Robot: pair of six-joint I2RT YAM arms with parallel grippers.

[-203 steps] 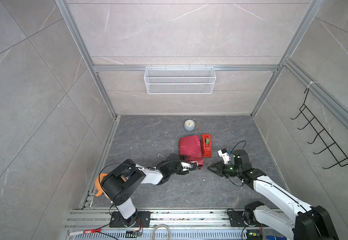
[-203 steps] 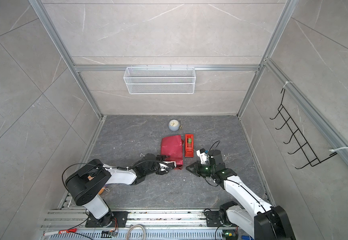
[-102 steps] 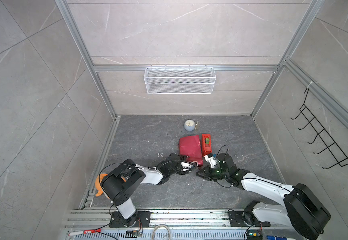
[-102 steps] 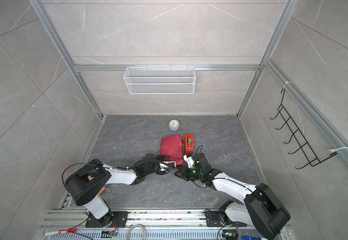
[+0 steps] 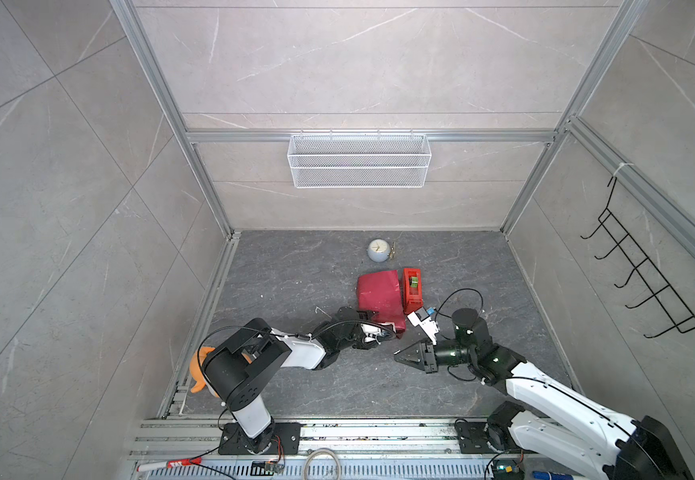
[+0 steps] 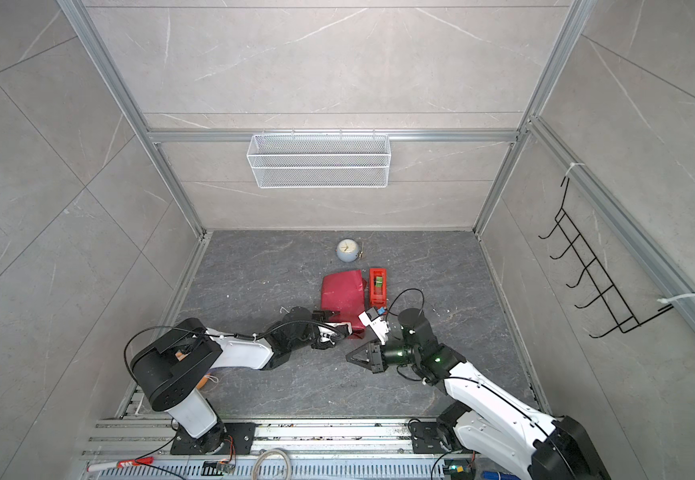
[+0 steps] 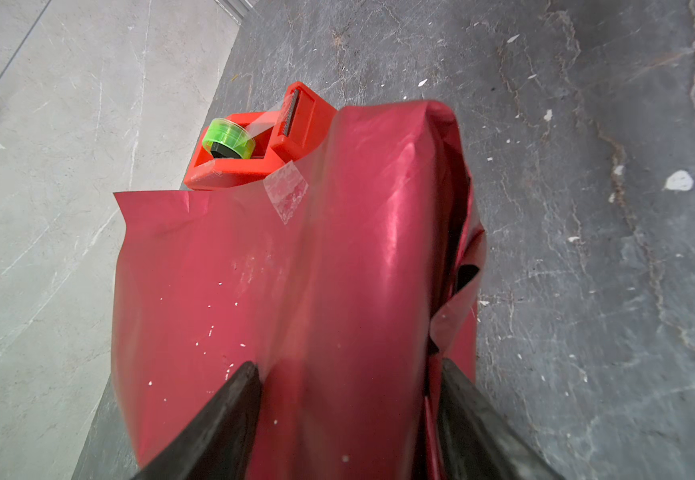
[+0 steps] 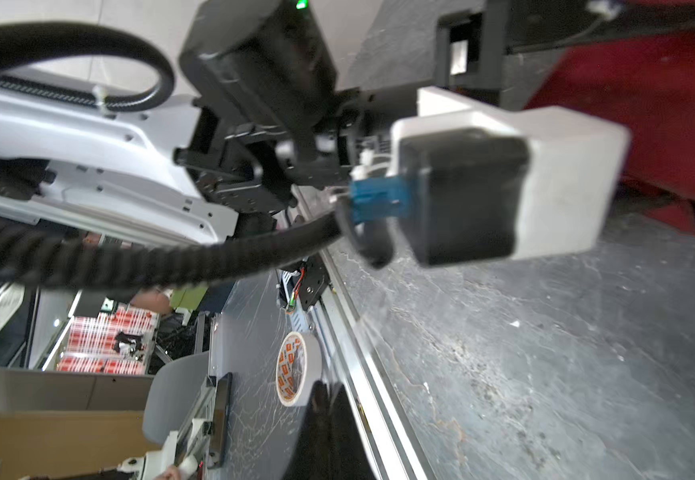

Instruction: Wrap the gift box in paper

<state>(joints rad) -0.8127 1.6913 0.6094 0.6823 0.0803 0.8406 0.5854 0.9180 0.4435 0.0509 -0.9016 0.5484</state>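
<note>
The paper [image 5: 379,295] [image 6: 341,293], dark red and creased, lies folded into a parcel on the grey floor; the gift box is hidden inside it. My left gripper [image 5: 383,332] [image 6: 343,330] [image 7: 348,365] is part open around the parcel's near end, a black finger [image 7: 229,407] on each side of the paper [image 7: 337,249]. A loose flap spreads to one side, and a strip of clear tape [image 7: 285,193] sits on the paper. My right gripper [image 5: 397,354] [image 6: 348,358] [image 8: 329,388] is shut on a thin piece of clear tape. It points left, just in front of the parcel and apart from it.
A red tape dispenser [image 5: 412,289] [image 6: 377,286] [image 7: 254,145] with a green roll stands against the parcel's right side. A small round clock [image 5: 378,250] sits behind it. A white wire basket [image 5: 358,160] hangs on the back wall, a black hook rack [image 5: 645,282] on the right wall.
My right gripper, still shut, has swung left toward the parcel's near end. The left arm and the parcel have not moved.
</note>
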